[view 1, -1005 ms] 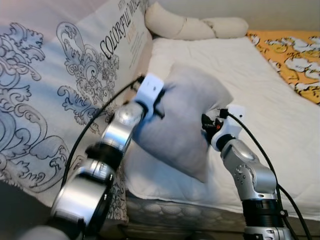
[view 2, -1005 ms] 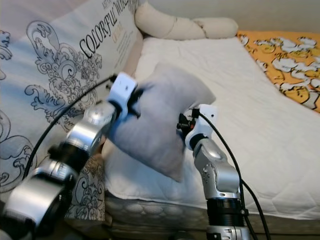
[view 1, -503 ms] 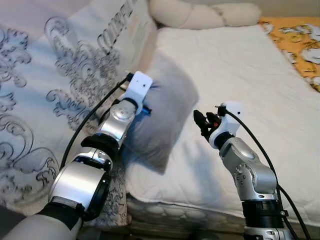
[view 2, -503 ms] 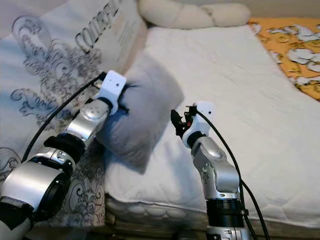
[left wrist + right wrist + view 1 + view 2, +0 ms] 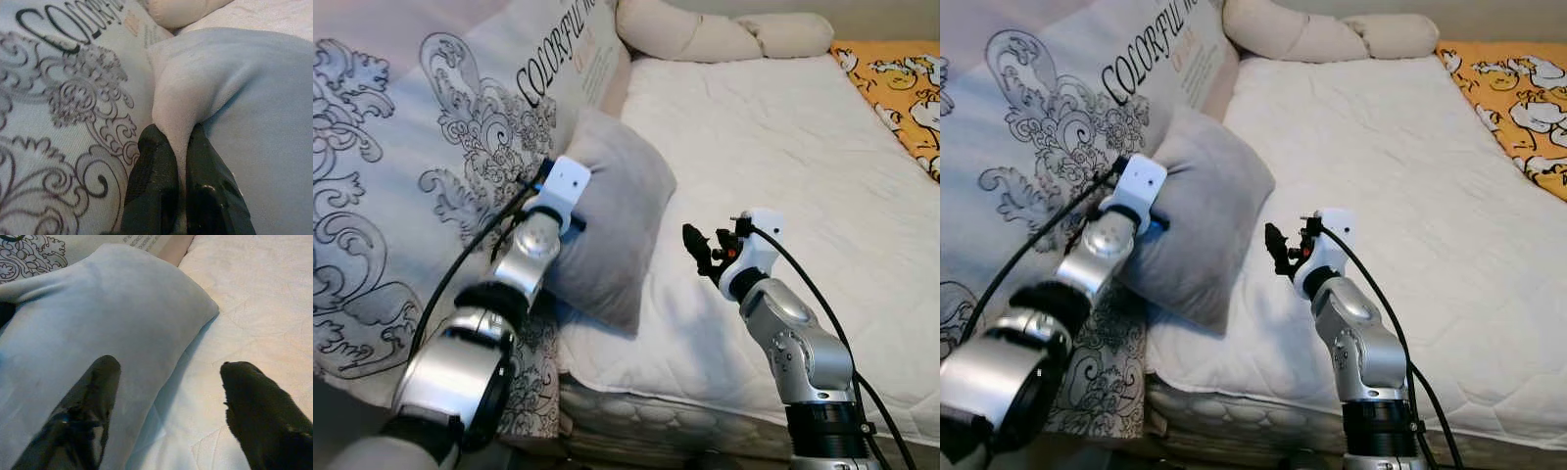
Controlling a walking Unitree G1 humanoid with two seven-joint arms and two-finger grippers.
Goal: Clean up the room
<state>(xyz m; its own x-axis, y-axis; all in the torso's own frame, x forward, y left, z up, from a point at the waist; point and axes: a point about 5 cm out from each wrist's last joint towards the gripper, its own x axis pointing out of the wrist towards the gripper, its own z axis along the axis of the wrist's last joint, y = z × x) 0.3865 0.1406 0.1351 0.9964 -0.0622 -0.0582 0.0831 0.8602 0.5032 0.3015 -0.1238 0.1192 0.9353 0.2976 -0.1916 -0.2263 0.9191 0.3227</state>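
**A:** Taking the white mattress (image 5: pixel 783 147) as the landmark, what sits off its left edge?

**B:** A large patterned cushion (image 5: pixel 431 166), pale with grey scrollwork and black lettering, stands along that left edge. The robot's left arm reaches up in front of it.

**A:** And where is the grey pillow (image 5: pixel 612 220)?

**B:** It lies on the mattress's left side, tilted, its upper edge leaning against the patterned cushion and its lower corner near the mattress's front edge. The left gripper (image 5: pixel 177 147) is clenched on a fold of fabric at the pillow's edge, the side facing the cushion; the wrist view shows both black fingers pinching that ridge of cloth.

**A:** What is the right arm doing?

**B:** The right gripper (image 5: pixel 166 396) hovers above the mattress, just to the right of the pillow and apart from it. Its fingers (image 5: pixel 90 401) are spread wide with nothing between them.

**A:** Anything else on the mattress?

**B:** A cream bolster (image 5: pixel 715 34) lies across its far end, and an orange printed blanket (image 5: pixel 901 83) covers its far right corner.
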